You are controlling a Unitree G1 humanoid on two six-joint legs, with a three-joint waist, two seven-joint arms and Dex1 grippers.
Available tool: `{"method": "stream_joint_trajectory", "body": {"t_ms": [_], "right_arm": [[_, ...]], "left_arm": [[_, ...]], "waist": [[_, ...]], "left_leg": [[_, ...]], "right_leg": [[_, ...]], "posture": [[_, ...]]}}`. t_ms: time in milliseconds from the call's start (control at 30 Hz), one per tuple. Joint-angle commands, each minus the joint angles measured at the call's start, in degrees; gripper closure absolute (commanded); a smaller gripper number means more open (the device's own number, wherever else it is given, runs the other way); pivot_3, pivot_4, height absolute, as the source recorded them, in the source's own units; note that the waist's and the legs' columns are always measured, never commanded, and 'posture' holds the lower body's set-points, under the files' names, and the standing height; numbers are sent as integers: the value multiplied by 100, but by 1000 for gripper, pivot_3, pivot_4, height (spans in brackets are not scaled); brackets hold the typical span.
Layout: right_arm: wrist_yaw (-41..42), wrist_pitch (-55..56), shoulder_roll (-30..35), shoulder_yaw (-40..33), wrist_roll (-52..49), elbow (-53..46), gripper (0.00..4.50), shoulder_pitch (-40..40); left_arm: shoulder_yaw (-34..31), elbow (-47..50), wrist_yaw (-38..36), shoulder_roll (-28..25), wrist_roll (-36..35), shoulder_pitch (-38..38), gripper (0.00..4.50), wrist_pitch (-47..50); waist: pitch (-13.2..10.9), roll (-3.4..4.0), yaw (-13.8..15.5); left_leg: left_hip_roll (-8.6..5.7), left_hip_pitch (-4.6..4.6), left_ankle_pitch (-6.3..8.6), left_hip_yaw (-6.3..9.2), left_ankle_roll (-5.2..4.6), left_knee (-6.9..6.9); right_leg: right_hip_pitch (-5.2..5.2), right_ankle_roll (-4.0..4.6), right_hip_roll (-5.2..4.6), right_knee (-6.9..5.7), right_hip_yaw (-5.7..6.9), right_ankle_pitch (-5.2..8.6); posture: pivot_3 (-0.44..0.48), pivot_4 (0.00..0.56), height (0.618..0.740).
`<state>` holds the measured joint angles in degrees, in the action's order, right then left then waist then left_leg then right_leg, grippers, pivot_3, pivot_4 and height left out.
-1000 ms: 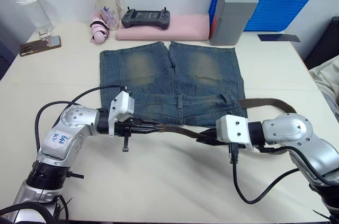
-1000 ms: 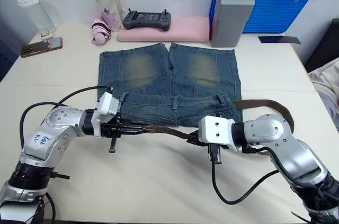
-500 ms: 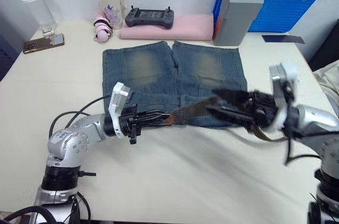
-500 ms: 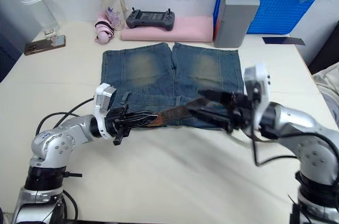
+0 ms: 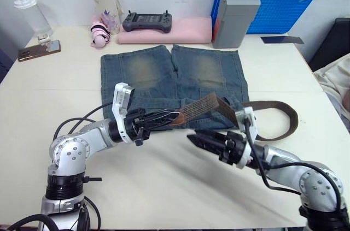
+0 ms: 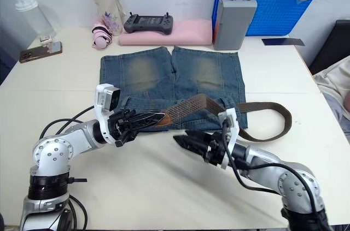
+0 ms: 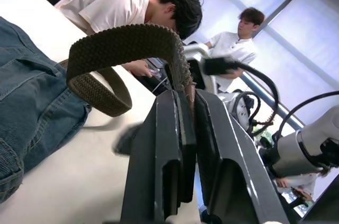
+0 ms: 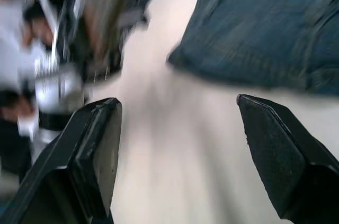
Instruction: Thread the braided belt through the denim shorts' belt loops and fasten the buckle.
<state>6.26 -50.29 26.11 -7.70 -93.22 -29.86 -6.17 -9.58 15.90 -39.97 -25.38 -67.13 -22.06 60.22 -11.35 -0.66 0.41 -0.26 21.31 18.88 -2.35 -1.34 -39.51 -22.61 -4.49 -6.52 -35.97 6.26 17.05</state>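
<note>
Lying flat on the white table [image 5: 164, 187], the faded blue denim shorts [image 5: 169, 81] are spread with the waistband nearest the robot. The tan tip of the dark-brown braided belt [image 5: 199, 108] is pinched between the closed fingers of the left gripper [image 5: 174, 116], lifted above the waistband. From there the strap runs toward 3 o'clock and loops on the table. At 5 o'clock of the tip, the right gripper [image 5: 192, 137] is held empty, fingers spread wide.

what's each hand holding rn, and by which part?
Left hand is shut on the braided belt, pinching it at its tan tip end. Right hand is open and holds nothing, hovering just below the raised strap.
</note>
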Motion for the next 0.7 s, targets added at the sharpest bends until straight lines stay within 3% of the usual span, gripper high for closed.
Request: {"method": "stream_joint_trajectory", "body": {"t_ms": [33, 367, 467, 633, 700], "right_arm": [[-260, 688, -188, -511, -1150, -191, 795, 83], [-676, 1133, -185, -391, -1497, -175, 795, 85], [-712, 1177, -169, -367, -1484, -159, 1458, 91], [-683, 1169, -166, -285, -1512, -233, 3826, 95], [-674, 1188, -167, -245, -1508, -245, 4446, 98]], "left_arm": [[-63, 238, -3, -69, -163, 50, 4500, -42], [-4, 345, 25, -74, -167, 96, 4500, -78], [7, 330, 9, -88, -130, 93, 4500, -97], [30, 330, -19, -108, -106, 89, 4500, -116], [38, 320, -18, -103, -96, 75, 4500, -129]], "waist": [[0, 0, 2], [-1, 2, -18], [-1, 2, -13], [-1, 2, -11], [-1, 2, -10]], "left_leg": [[0, 1, 1, 0, -2, 1], [1, -3, 4, -1, -7, 10], [1, -2, 4, -1, -8, 12], [1, -2, 4, -1, -8, 16], [1, -2, 4, -1, -8, 17]], "right_leg": [[0, 0, 1, 2, 0, 0], [0, 0, 1, 4, -2, 0], [0, 0, 1, 6, -3, 0], [0, 0, 0, 9, -2, 0], [0, 0, 0, 9, -2, 0]], "posture": [[0, 150, 712], [0, 150, 712], [0, 150, 712], [0, 150, 712], [0, 150, 712]]}}
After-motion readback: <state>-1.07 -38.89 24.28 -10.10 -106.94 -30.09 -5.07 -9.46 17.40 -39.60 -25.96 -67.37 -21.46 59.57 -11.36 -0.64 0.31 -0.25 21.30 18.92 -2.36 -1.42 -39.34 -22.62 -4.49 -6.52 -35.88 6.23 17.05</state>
